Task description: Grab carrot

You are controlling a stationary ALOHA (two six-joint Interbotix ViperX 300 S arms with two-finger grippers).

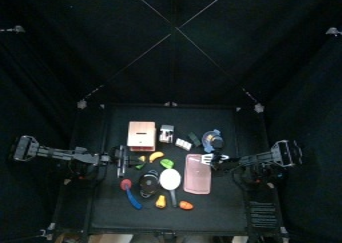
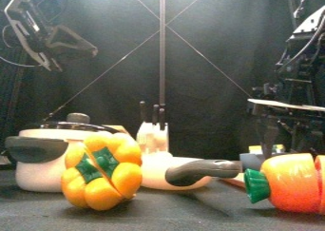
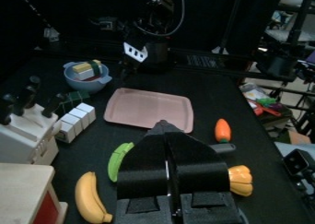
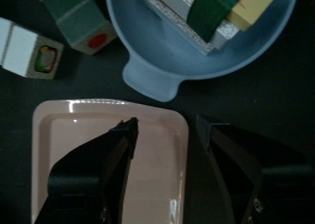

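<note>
While over pink tray (image 4: pixel 105 163), right claw (image 4: pixel 164 135) gapes — empty.

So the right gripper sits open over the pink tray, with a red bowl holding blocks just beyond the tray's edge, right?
Not quite: the bowl is blue, not red. The right wrist view shows the right gripper open over the pink tray, and just past the tray's edge a blue bowl holding blocks.
</note>
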